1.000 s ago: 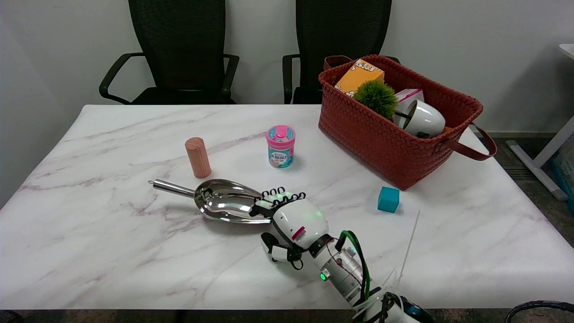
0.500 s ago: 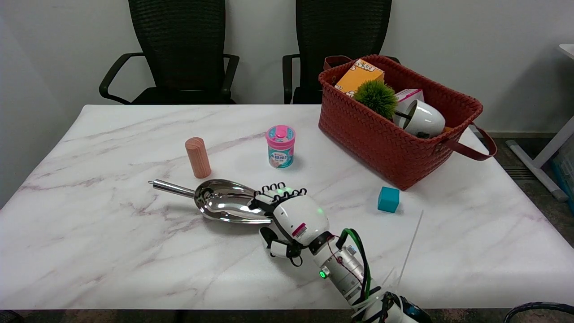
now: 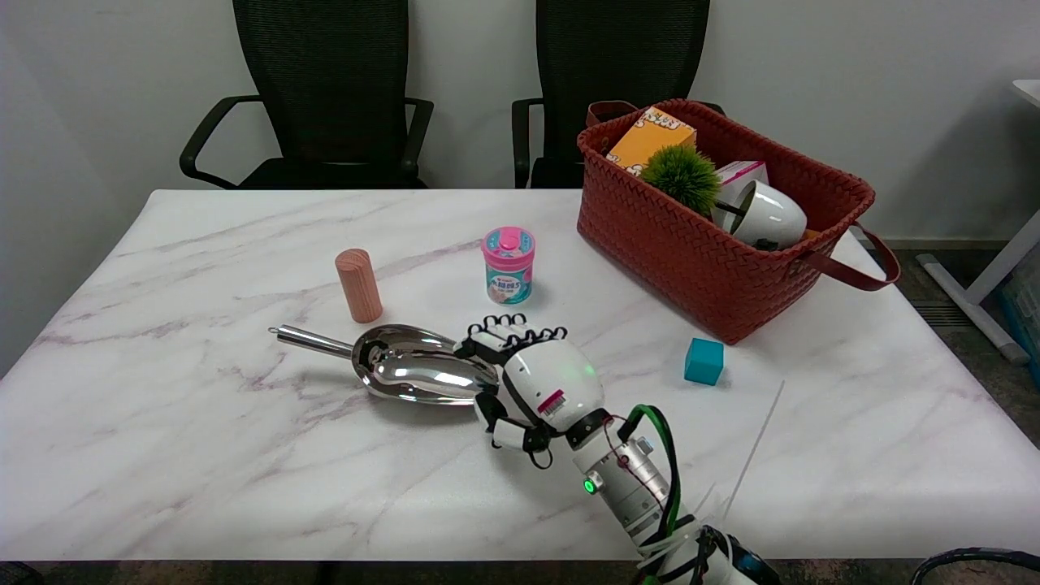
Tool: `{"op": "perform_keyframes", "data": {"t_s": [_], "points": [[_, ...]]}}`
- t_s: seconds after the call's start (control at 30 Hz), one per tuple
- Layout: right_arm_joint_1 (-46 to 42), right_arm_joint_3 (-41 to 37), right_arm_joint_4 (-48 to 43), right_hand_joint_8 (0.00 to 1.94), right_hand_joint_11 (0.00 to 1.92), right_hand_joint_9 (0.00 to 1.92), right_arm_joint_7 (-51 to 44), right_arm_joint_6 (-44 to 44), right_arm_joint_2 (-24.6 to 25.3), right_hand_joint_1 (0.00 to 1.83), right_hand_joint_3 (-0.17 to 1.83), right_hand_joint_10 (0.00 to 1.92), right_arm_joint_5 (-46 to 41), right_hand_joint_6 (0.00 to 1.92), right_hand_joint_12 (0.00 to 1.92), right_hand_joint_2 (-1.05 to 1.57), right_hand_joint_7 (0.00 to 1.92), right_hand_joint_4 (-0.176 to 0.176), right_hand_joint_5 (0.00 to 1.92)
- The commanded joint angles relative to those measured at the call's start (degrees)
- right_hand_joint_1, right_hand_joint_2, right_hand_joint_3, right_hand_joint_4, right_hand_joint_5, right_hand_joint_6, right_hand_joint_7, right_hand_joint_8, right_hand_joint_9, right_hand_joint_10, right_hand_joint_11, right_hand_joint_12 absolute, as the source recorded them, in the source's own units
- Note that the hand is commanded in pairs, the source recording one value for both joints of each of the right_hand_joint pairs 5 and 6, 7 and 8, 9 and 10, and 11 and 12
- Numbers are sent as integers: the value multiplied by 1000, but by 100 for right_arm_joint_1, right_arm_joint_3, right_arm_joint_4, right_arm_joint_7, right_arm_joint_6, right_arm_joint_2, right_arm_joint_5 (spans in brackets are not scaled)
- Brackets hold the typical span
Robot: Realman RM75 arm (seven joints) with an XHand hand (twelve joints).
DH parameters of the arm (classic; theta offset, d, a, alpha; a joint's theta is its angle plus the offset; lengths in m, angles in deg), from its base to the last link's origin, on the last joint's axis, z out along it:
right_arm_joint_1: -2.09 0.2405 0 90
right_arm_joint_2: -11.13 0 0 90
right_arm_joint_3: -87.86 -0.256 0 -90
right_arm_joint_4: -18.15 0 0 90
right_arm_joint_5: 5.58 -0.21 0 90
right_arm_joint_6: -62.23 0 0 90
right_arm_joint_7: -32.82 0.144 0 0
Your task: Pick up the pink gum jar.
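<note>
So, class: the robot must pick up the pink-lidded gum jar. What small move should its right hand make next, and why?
Probably reach further across the table. The right hand holds nothing and sits by the shiny metal scoop, short of the upright pink-lidded gum jar, with bare marble between them.

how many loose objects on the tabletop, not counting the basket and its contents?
4: the pink gum jar mid-table, the wooden cylinder left of it, the metal scoop nearer the camera, the teal cube by the basket. None look hidden.
</note>
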Motion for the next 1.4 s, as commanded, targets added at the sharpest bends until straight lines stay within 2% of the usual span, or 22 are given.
{"op": "perform_keyframes", "data": {"t_s": [0.03, 0.2, 0.57, 0.8, 0.93, 1.0, 1.13, 1.3, 1.33, 1.37, 1.4], "points": [[-11, 34, -124, 500, 537, 519, 33, 474, 23, 1162, 545, 519, -361, 564, 537, 964, 500, 0, 564], [-11, 34, -243, 490, 566, 514, 76, 506, 23, 1158, 560, 514, -676, 556, 566, 957, 490, 0, 556], [37, -128, -441, 473, 647, 553, 839, 700, 31, 1150, 592, 553, -1353, 508, 647, 877, 473, 0, 508], [45, -374, -646, 450, 636, 547, 1116, 643, 23, 1147, 510, 547, -1559, 476, 636, 855, 450, 0, 476], [59, -500, -733, 449, 637, 556, 1415, 643, 23, 1145, 504, 556, -1742, 412, 637, 747, 449, 0, 412], [89, -541, -748, 442, 636, 550, 1615, 613, 23, 1134, 452, 550, -1897, 337, 636, 675, 442, 0, 337], [171, -542, -757, 447, 660, 545, 1811, 535, -1, 1097, 330, 545, -2138, 318, 660, 619, 447, 0, 318], [336, -519, -750, 449, 657, 545, 1874, 381, -32, 1027, 47, 545, -2410, 284, 657, 570, 449, 0, 284], [327, 215, -1598, 447, 651, 543, 2111, 699, 60, 1021, 15, 543, -2645, 281, 651, 568, 447, 0, 281], [429, -343, -884, 446, 645, 541, 2131, 421, -27, 1011, -26, 541, -2563, 278, 645, 565, 446, 0, 278], [481, -494, -672, 443, 625, 531, 2191, 340, -49, 991, -94, 531, -2551, 270, 625, 566, 443, 0, 270]]}}
